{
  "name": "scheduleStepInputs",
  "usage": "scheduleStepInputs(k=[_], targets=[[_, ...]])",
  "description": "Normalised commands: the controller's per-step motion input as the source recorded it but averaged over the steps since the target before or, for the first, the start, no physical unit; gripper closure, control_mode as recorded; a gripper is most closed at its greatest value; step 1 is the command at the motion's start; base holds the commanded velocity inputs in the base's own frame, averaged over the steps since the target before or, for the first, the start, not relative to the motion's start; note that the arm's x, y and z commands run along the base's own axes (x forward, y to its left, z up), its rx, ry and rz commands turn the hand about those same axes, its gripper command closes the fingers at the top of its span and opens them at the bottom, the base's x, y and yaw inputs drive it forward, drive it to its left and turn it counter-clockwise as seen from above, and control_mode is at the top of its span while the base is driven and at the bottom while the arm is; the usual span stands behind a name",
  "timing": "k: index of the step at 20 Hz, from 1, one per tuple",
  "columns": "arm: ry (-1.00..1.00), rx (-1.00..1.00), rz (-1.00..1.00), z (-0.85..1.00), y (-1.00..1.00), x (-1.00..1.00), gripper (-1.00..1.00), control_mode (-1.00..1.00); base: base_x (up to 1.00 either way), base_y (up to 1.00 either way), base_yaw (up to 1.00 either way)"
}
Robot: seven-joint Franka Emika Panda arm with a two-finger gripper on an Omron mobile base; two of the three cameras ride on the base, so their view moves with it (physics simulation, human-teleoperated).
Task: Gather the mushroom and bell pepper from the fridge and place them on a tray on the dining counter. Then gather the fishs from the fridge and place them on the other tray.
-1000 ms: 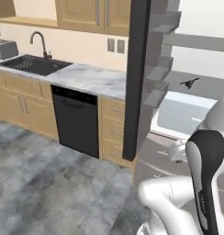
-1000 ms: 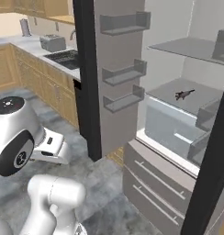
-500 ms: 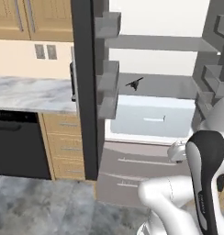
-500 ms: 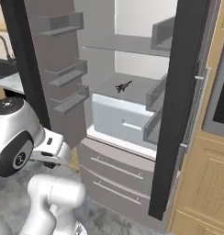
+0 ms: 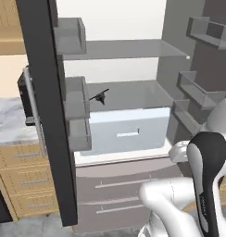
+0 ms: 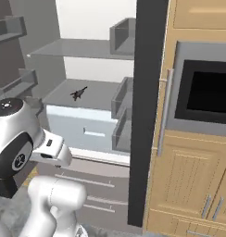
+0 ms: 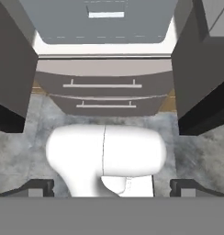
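Observation:
The fridge [image 5: 133, 60] stands open in front of me, with both doors swung wide and its grey drawers [image 7: 102, 85] below. A small dark slim thing [image 5: 100, 96] lies on the middle shelf above the pale crisper drawer [image 5: 126, 132]. In the right base view this same dark thing [image 6: 78, 94] is too small to tell whether it is one of the fishs. My gripper [image 7: 112, 187] hangs low in front of the fridge drawers, pointing down at the floor. Its jaws are open and nothing is between them. The mushroom, bell pepper, both trays and the dining counter are out of view.
The left fridge door [image 5: 43, 115] with its bins juts toward me. The right door [image 6: 147, 115] stands edge-on beside a wall oven [image 6: 203, 92] and wooden cabinets [image 6: 193, 185]. A marbled counter over tan drawers [image 5: 13, 157] sits left of the fridge.
The whole picture has swung from the sink, dishwasher and counter round to face the open fridge, so the base has turned. The gripper has stayed open and empty.

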Motion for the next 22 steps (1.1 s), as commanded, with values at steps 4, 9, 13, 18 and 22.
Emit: scheduleStepInputs(k=[4, 9, 13, 18, 22], targets=[[0.0, 0.0, 0.0, 0.0, 0.0, 0.0, -1.0, 1.0, 0.51, 0.34, -0.35], [0.0, 0.0, 0.0, 0.0, 0.0, 0.0, -1.0, 1.0, 0.24, 0.41, -0.28], [0.0, 0.0, 0.0, 0.0, 0.0, 0.0, -1.0, 1.0, 0.11, 0.51, -0.17], [0.0, 0.0, 0.0, 0.0, 0.0, 0.0, -1.0, 1.0, 0.36, 0.26, 0.05], [0.0, 0.0, 0.0, 0.0, 0.0, 0.0, -1.0, 1.0, 0.72, -0.12, 0.19]])
